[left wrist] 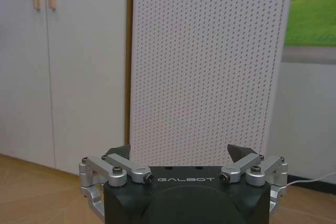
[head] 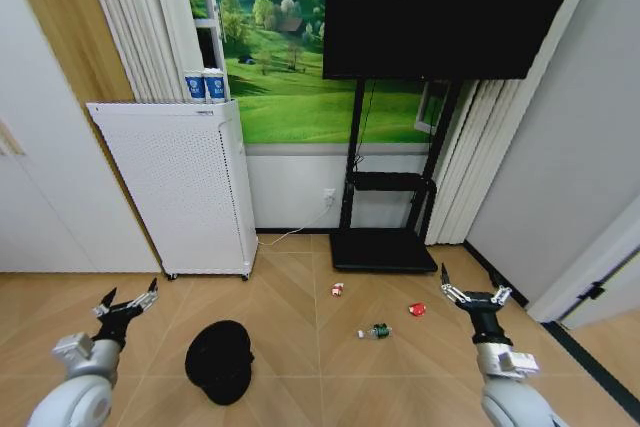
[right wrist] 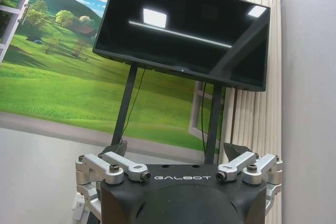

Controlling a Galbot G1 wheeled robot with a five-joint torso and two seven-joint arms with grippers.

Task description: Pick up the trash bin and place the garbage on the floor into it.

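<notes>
Head view: trash bin (head: 220,359) tipped on the floor (head: 300,297) near left end effector (head: 127,303), mouth facing forward. Wrapper (head: 337,289), bottle (head: 375,331) lying crosswise, red lump (head: 417,309) beside right end effector (head: 476,296). Both released, fingers spread.

Left wrist view: white perforated appliance (left wrist: 210,66) ahead.

Right wrist view: screen (right wrist: 184,30) on stand.

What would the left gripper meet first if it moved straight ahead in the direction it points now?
Probably the tall white perforated appliance: the open left gripper faces its front panel squarely, with nothing visible between them. The gap is hard to judge.
</notes>
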